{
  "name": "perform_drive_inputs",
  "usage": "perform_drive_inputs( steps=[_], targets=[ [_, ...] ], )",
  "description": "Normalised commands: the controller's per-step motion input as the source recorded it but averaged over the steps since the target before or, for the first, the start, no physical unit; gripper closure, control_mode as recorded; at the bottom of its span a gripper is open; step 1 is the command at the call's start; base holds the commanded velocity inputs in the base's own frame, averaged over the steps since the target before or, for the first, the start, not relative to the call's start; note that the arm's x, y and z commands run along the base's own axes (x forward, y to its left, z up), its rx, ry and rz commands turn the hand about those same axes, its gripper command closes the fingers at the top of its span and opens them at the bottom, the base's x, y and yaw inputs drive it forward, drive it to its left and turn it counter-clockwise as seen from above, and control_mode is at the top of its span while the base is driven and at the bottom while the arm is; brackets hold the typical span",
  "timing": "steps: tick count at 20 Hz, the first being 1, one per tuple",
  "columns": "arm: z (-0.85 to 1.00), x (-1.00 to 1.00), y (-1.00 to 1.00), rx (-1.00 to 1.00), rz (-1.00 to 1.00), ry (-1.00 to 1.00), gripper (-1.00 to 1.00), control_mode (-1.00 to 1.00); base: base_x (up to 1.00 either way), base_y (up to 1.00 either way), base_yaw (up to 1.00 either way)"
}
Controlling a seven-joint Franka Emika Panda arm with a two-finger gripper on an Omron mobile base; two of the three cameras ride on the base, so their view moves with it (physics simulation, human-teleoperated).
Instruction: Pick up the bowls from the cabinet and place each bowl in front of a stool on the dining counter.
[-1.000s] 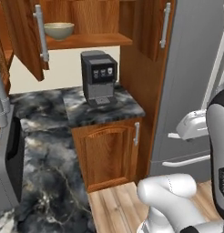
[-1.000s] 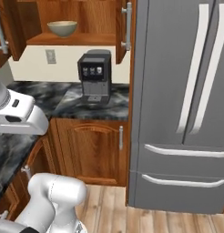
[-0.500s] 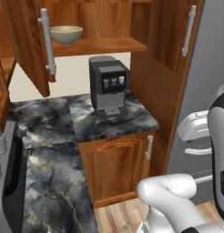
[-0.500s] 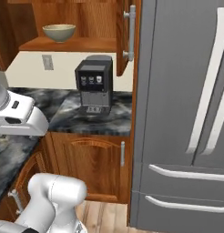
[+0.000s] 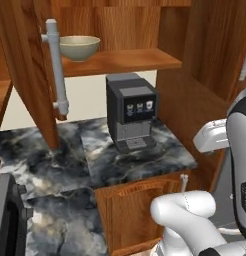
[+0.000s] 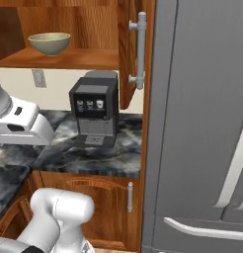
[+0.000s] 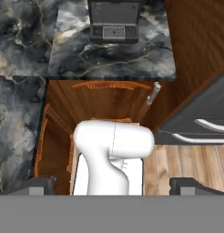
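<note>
An olive-beige bowl [image 5: 79,47] [image 6: 49,43] stands upright on the wooden shelf [image 5: 125,61] [image 6: 69,58] of the open cabinet, towards its left end. My gripper [image 7: 116,185] is open, with its two dark fingertips [image 7: 41,184] wide apart and nothing between them. It points down at the floor and the base cabinet, well below the bowl and away from it. The stool and the dining counter are out of view.
A dark coffee machine [image 5: 131,112] [image 6: 95,109] [image 7: 114,20] sits on the marbled worktop [image 5: 110,160] [image 6: 89,153] under the shelf. The cabinet's open door with a grey bar handle [image 5: 56,70] juts out at left. A grey fridge [image 6: 202,123] fills the right.
The base has driven closer to the cabinet, so the bowl, shelf and coffee machine loom larger in both base views. The gripper stays open.
</note>
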Motion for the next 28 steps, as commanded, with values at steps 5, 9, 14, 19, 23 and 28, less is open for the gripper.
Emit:
perform_drive_inputs(
  steps=[5, 9, 14, 19, 23, 28],
  targets=[
    [0.0, 0.0, 0.0, 0.0, 0.0, 0.0, -1.0, 1.0, 0.52, 0.25, 0.0],
    [0.0, 0.0, 0.0, 0.0, 0.0, 0.0, -1.0, 1.0, 0.62, 0.26, 0.0],
    [0.0, 0.0, 0.0, 0.0, 0.0, 0.0, -1.0, 1.0, 0.53, 0.23, 0.0],
    [0.0, 0.0, 0.16, 0.0, 0.0, 0.01, -1.0, -1.0, 0.1, 0.19, 0.0],
    [0.0, -0.2, 0.34, 0.01, 0.0, -0.01, -1.0, -1.0, 0.0, 0.0, 0.0],
    [0.19, -0.3, 0.24, 0.15, 0.0, -0.03, -1.0, -1.0, 0.0, 0.0, 0.0]
  ],
)
